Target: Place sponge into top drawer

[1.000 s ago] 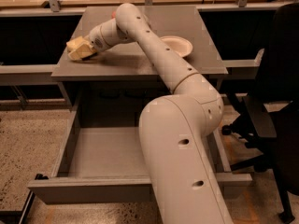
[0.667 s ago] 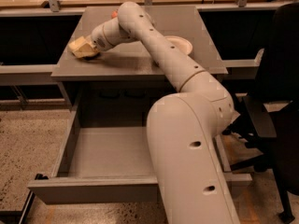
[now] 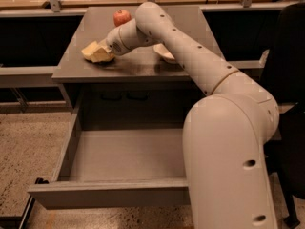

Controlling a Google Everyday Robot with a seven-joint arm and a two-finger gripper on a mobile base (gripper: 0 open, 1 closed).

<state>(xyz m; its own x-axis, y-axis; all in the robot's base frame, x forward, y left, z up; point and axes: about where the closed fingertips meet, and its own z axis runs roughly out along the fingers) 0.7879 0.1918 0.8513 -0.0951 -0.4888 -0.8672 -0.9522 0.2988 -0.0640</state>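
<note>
The pale yellow sponge point(image 3: 94, 52) lies on the left part of the grey cabinet top point(image 3: 143, 71). My gripper point(image 3: 107, 48) is at the sponge's right side, touching it, low over the cabinet top. The sponge's right end is hidden by the gripper. The top drawer point(image 3: 109, 194) is pulled wide open below the cabinet top, nearer the camera, and its grey floor is bare. My arm's big white body covers the drawer's right side.
A red apple point(image 3: 122, 17) stands on the cabinet top behind the gripper. A white bowl point(image 3: 164, 54) sits right of the wrist, partly hidden by the arm. A black chair point(image 3: 291, 80) stands at the right. Speckled floor lies left of the drawer.
The arm has swung to the right across the view, and the apple behind it now shows. The gripper and the sponge sit a little further right on the cabinet top.
</note>
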